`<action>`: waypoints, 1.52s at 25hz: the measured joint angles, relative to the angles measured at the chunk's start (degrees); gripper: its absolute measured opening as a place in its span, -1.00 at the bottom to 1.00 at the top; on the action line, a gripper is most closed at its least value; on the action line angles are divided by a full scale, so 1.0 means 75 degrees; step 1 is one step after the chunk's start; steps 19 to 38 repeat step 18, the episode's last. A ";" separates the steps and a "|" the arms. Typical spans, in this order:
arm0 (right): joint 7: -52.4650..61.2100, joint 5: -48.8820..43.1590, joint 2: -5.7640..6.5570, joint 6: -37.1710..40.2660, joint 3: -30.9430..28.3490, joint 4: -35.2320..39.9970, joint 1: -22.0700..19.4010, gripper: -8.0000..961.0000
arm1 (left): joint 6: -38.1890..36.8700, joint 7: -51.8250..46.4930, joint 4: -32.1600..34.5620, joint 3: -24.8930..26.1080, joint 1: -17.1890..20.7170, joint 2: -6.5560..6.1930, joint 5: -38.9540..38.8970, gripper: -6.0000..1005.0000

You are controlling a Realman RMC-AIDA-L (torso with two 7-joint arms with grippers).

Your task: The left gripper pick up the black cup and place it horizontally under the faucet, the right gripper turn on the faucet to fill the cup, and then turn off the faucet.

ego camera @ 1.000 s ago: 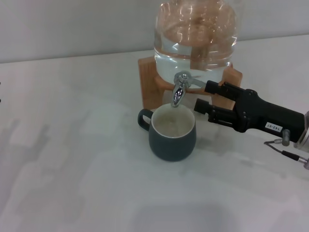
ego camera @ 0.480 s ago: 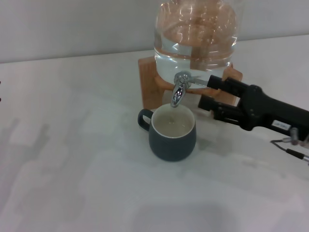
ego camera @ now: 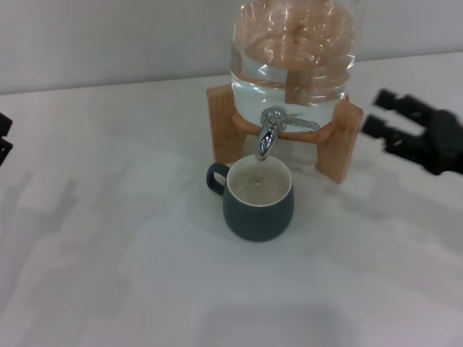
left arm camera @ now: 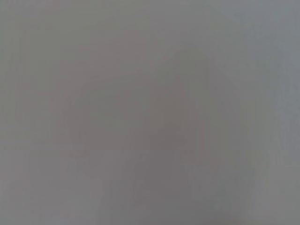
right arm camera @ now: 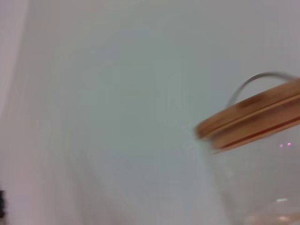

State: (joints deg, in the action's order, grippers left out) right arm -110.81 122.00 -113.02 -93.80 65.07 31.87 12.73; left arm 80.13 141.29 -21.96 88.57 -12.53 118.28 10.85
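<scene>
The right gripper [ego camera: 375,116] hangs with fingers spread wide, holding nothing. Well off to its left, the black cup [ego camera: 256,199] stands upright on the table [ego camera: 108,238] directly beneath the faucet [ego camera: 269,132]. The left gripper [ego camera: 3,139] barely shows; its fingers cannot be told.

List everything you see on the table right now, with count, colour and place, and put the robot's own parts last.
black cup: one, dark charcoal with cream inside, upright under the spout, handle toward the robot's left.
faucet: one, chrome, on the jar's front, lever pointing to the robot's right.
glass jar: one, clear, holding water, on the stand.
wooden lid: one, tan, on the jar.
wooden stand: one, tan, behind the cup.
table: one, white.
left tool: black, at the left edge.
right tool: black, open, right of the stand.
</scene>
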 joint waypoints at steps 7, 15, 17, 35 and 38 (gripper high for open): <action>0.0355 -0.0168 0.0201 -0.0169 -0.1255 0.0335 -0.0423 0.75 | -0.0467 -0.0121 0.0015 0.0268 -0.0120 -0.0087 0.0160 0.78; 0.0256 -0.0190 0.0034 -0.0058 -0.1406 0.0252 -0.0448 0.75 | -0.0567 -0.0142 -0.0063 0.0295 -0.0238 -0.0134 0.0299 0.78; 0.0228 -0.0190 -0.0008 -0.0057 -0.1412 0.0258 -0.0478 0.75 | -0.0569 -0.0153 -0.0072 0.0292 -0.0243 -0.0148 0.0312 0.78; 0.0220 -0.0190 -0.0020 -0.0057 -0.1416 0.0275 -0.0492 0.75 | -0.0570 -0.0155 -0.0072 0.0291 -0.0245 -0.0154 0.0331 0.78; 0.0220 -0.0190 -0.0020 -0.0057 -0.1416 0.0275 -0.0492 0.75 | -0.0570 -0.0155 -0.0072 0.0291 -0.0245 -0.0154 0.0331 0.78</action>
